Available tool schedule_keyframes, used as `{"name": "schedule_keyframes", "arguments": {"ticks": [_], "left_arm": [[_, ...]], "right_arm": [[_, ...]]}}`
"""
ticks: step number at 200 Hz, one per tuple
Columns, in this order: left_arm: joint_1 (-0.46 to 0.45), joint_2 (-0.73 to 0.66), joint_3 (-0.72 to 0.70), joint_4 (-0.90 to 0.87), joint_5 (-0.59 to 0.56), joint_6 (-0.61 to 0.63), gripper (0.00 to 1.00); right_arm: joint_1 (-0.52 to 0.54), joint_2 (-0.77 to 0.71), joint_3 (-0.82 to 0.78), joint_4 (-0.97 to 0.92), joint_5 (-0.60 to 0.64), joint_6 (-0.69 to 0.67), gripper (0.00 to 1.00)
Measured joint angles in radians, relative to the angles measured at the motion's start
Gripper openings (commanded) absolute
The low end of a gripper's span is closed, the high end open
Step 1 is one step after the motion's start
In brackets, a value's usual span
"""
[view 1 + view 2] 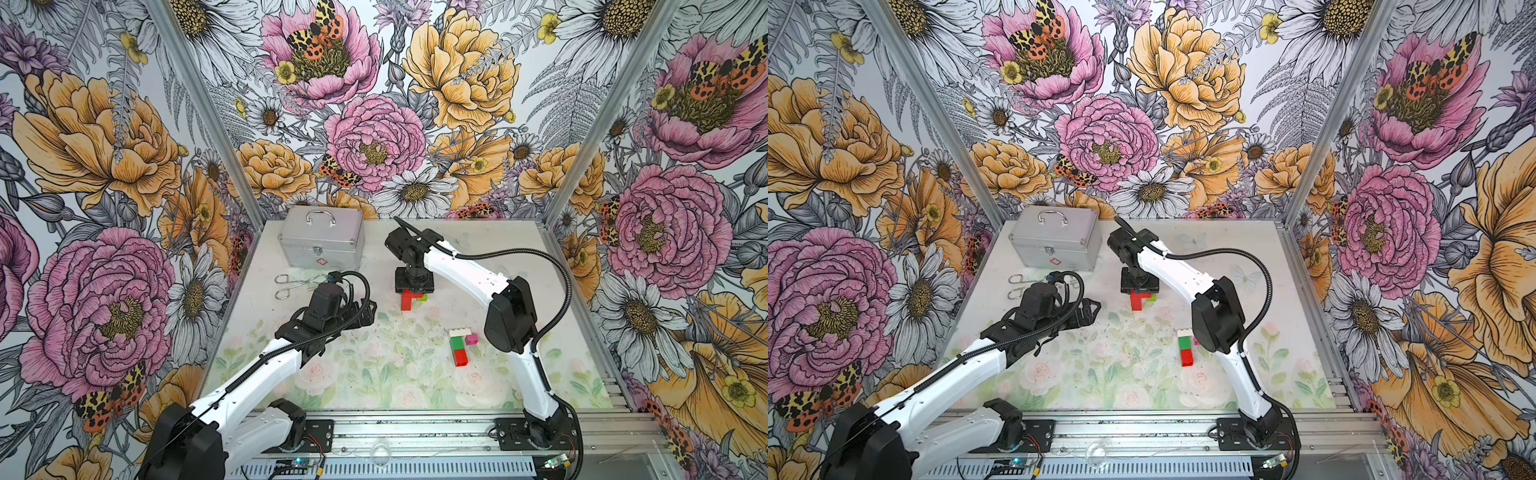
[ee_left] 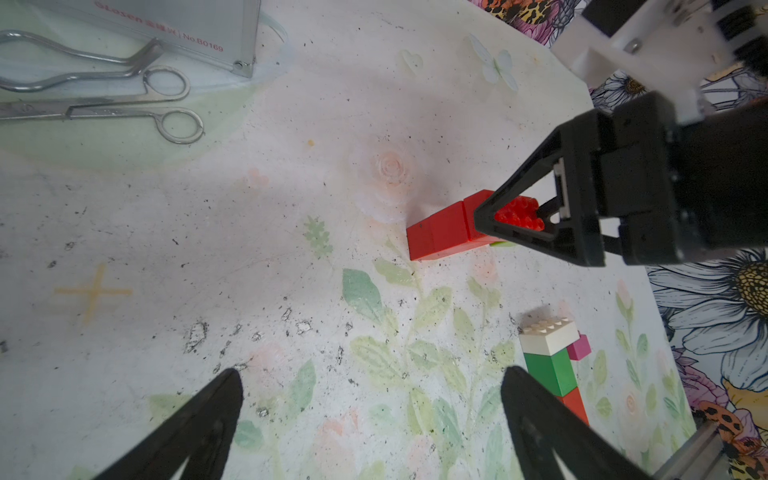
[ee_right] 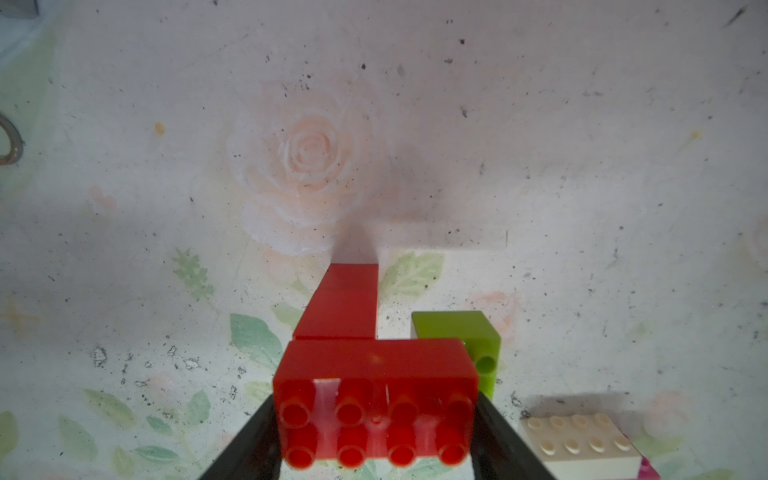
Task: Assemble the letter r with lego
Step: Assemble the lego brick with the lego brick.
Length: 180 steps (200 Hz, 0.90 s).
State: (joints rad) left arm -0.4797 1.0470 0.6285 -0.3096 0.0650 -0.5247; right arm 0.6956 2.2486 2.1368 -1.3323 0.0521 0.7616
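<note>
**A:** What does your bench (image 1: 332, 399) look like?

**B:** It's scuffed and flower-printed. The ribbed silver case (image 1: 322, 241) is your landmark, with shiny steel scissors (image 2: 41, 111) just in front of it.

**A:** And the lego?

**B:** Past the case's right-arm corner, a glossy red column (image 3: 345, 303) stands upright. A studded red brick (image 3: 374, 370) caps it crosswise, with a lime brick (image 3: 465, 332) just beside. Farther still from the case there's a row: white brick (image 1: 460, 332), dark green brick (image 1: 457, 343), lone red brick (image 1: 461, 357). A pink brick (image 1: 471, 339) sits alongside.

**A:** Grippers?

**B:** Your left gripper (image 2: 370, 395) gapes wide, holding nothing. Your right gripper (image 3: 374, 444) is half closed, clamping the studded red brick's ends.
</note>
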Motion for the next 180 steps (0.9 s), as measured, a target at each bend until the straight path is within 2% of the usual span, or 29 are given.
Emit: {"name": "schedule_keyframes", "arguments": {"ticks": [180], "left_arm": [[0.001, -0.026, -0.001, -0.014, 0.000, 0.000, 0.99]], "right_arm": [[0.000, 0.038, 0.046, -0.031, 0.012, -0.120, 0.52]]}}
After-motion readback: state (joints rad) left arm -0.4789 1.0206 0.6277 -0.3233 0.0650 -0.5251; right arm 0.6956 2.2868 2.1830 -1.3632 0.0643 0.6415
